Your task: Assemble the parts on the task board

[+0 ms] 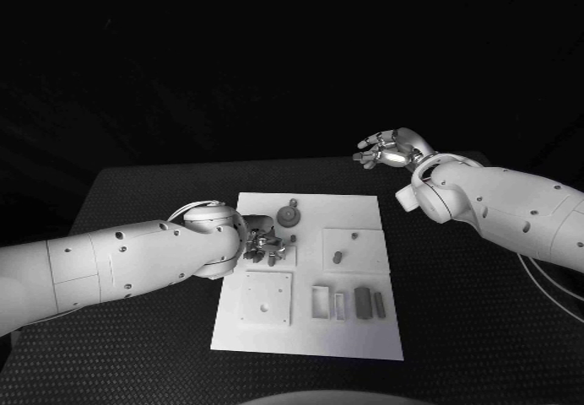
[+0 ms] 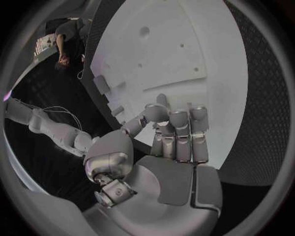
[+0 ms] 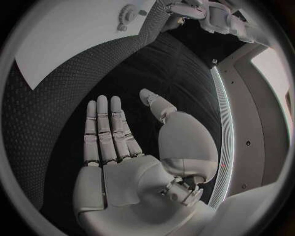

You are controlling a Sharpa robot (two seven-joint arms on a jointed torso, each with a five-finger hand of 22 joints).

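The white task board lies in the middle of the black table. On it are a grey gear-like part, a small peg on a raised square, a square plate with holes, a slotted frame and two grey bars. My left hand hangs over the board's left middle, fingers pointing down at the board. Those fingers lie side by side with the thumb close; I cannot see whether anything is between them. My right hand floats beyond the board's far right corner, its palm flat and bare.
Black textured table surrounds the board on all sides. The right wrist view shows the board with the gear part and my left hand farther off.
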